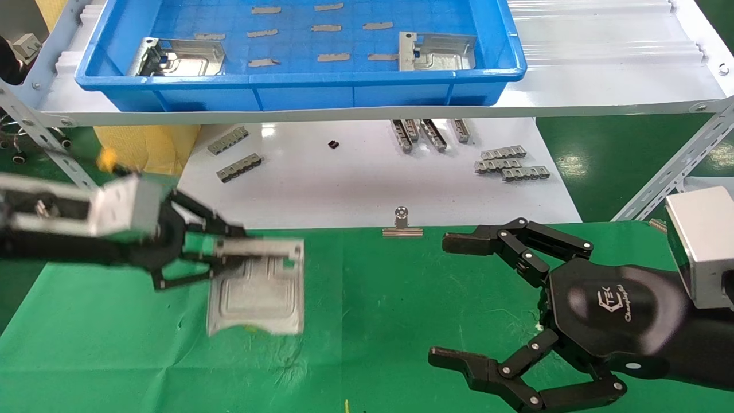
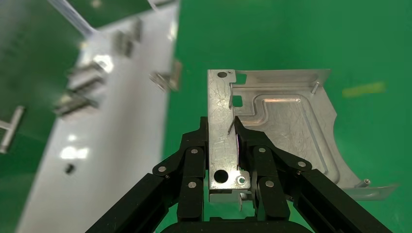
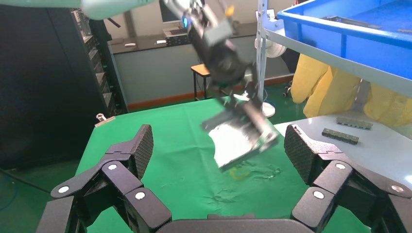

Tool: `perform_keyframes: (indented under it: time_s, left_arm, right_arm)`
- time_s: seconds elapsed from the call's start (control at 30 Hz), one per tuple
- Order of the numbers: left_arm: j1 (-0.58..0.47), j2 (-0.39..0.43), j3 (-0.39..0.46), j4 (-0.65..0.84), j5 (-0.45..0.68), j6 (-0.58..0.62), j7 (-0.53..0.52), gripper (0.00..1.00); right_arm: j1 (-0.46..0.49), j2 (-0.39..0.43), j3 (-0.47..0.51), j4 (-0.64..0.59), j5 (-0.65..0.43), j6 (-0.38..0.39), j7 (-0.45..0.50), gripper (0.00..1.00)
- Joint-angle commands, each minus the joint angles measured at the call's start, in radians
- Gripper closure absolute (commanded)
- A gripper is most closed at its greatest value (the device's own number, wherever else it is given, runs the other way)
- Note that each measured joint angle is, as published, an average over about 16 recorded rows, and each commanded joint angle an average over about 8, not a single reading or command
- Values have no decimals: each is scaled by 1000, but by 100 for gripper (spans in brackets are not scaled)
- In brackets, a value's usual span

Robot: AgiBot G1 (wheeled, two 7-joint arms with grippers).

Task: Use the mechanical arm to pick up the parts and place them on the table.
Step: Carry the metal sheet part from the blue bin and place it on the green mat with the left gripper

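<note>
My left gripper (image 1: 241,249) is shut on the flange edge of a shiny silver part (image 1: 258,292) and holds it tilted, well above the left side of the green table (image 1: 373,321). In the left wrist view the fingers (image 2: 194,160) clamp the flange strip of the part (image 2: 286,126). The right wrist view shows the same part (image 3: 238,136) hanging well above the cloth. My right gripper (image 1: 444,299) is open and empty over the table's right side; it also shows in its own wrist view (image 3: 219,148). Two more parts (image 1: 180,56) (image 1: 438,50) lie in the blue bin (image 1: 298,77).
The blue bin stands on a white shelf board above a glossy white tabletop with small grey toothed bars (image 1: 510,163) (image 1: 235,155). Thin grey strips lie in the bin. A silver binder clip (image 1: 402,223) grips the cloth's far edge. A slanted metal strut (image 1: 676,166) stands at right.
</note>
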State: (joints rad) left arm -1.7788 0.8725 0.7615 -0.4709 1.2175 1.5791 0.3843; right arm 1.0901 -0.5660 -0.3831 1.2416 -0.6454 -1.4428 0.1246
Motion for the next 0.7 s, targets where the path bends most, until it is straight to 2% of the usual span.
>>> perform_keyframes:
  time_s: [0.03,0.3,0.33,0.57,0.6,0.7]
  left_arm:
    - [36,-9,43,-7,16,-5,36,100]
    - [58,58,86,134,67,-54,188,99]
    - [58,65,86,152,68,-59,202,90]
    - [56,101,88,257,75,-89,277,4]
    - [55,105,88,267,76,-91,288,0]
    - [52,115,88,294,76,-92,318,0]
  right_arm:
    - [0,0,0,0,0,0,0,0]
    - [0,0,0,0,0,0,0,0]
    - [0,0,0,0,0,0,0,0]
    - [0,0,0,0,0,0,0,0]
    - [0,0,0,0,0,0,0,0]
    - [0,0,0,0,0,0,0,0]
